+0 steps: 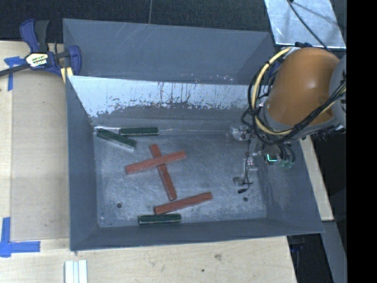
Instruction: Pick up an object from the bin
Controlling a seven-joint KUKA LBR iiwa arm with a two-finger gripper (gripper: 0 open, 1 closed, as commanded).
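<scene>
Gripper (243, 181) hangs low over bare floor at the right side of the grey metal bin (82, 175); you cannot tell from this view whether it is released or clenched. Nearest to it you have a reddish-brown flat stick (182, 203), lying apart to its left, just beside a dark green stick (159, 219) at the front wall. Farther left, two crossed reddish-brown sticks (156, 163) lie mid-floor, and two dark green bars (138, 132) rest along the back wall.
</scene>
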